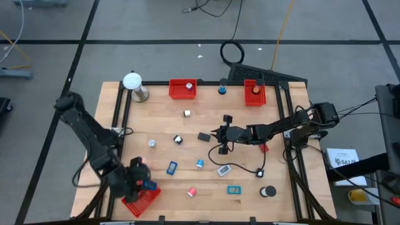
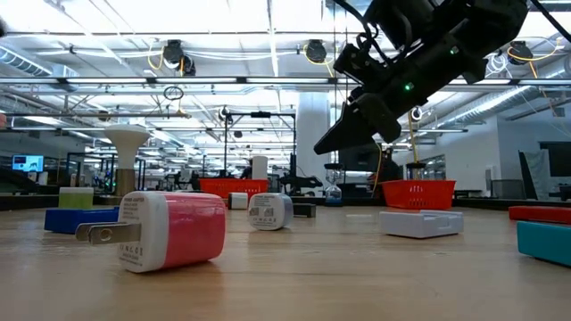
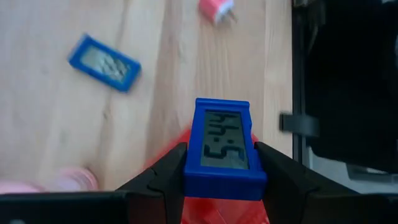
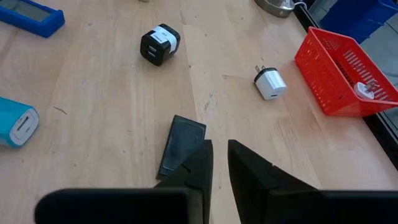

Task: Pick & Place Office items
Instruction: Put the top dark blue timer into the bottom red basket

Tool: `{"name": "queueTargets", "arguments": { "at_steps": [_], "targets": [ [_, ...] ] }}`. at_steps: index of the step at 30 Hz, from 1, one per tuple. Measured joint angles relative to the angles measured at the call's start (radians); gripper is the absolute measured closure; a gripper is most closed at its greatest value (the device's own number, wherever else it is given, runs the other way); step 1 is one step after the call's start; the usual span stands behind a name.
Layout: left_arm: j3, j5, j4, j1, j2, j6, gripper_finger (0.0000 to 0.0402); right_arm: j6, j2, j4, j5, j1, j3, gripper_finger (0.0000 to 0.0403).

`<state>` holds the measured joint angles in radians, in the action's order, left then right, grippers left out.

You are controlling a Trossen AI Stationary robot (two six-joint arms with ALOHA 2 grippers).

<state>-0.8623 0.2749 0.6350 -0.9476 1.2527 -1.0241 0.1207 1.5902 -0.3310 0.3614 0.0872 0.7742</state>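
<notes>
Grey floor with dark seams surrounds the table; ceiling lights glow overhead.

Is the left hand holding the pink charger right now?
No, the left hand grips a blue digital clock; the pink charger lies on the table.

A lab hall: ceiling pipes, strip lights, wooden worktable.

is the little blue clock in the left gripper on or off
On. In the left wrist view the blue clock, clamped between the left gripper's fingers, shows dark digits on its grey screen. It hangs above a red tray.
</notes>
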Motion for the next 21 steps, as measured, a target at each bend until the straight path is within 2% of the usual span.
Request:
{"name": "queueTargets", "arguments": {
  "at_steps": [8,19,21],
  "targets": [
    [0.0,0.041,-0.007,-0.111,0.141,-0.128,0.024,0.0,0.0,-0.001,0.0,0.0,0.0,0.0358],
    [0.0,0.042,-0.045,-0.124,0.249,-0.047,0.024,0.0,0.0,-0.032,0.0,0.0,0.0,0.0358],
    [0.0,0.042,-0.041,-0.118,0.259,-0.049,0.0228,0.0,0.0,-0.038,0.0,0.0,0.0,0.0358]
  ]
}}
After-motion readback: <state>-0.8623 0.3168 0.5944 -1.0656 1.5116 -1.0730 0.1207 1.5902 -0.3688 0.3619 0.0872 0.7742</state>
